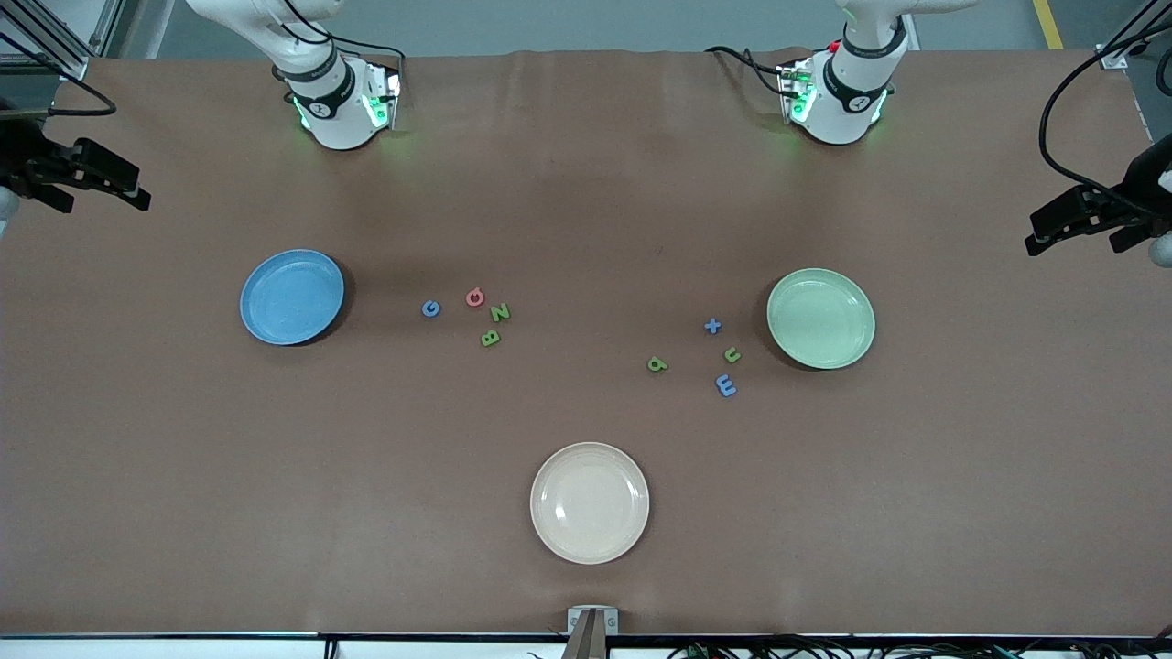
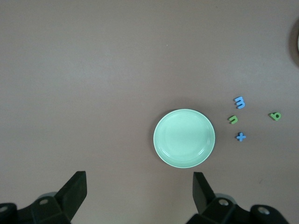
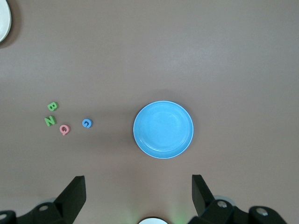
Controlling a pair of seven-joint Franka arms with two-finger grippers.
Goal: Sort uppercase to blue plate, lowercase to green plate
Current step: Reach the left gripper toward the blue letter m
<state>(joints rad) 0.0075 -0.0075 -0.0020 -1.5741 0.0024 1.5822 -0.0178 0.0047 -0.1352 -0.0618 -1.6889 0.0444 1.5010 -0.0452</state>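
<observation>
We see the uppercase letters loose on the table in one small cluster beside the blue plate [image 1: 291, 297], toward the right arm's end: blue G [image 1: 430, 308], pinkish-red Q [image 1: 474, 297], green N [image 1: 500, 312] and green B [image 1: 490, 338], the B nearest the front camera. None touches the plate, which holds nothing.

The lowercase letters lie in a looser group beside the green plate [image 1: 820, 318], toward the left arm's end — blue x [image 1: 712, 325] just beside the plate, green u [image 1: 732, 354] a bit nearer the camera, blue m [image 1: 725, 386] nearer still (it reads like an E from the front). The green a-like letter [image 1: 656, 364] sits apart from these three, toward the table's middle; its exact shape is hard to make out, so we only call it a-like. This plate holds nothing either.

A cream-white plate [image 1: 590, 502] sits alone at the table's near edge, midway between the two ends.

Both arms wait, each looking straight down on its own plate. The left gripper [image 2: 139, 198] hangs over the table by the green plate, fingers spread wide, nothing between them. The right gripper [image 3: 138, 199] hangs by the blue plate — likewise wide apart, holding nothing.
</observation>
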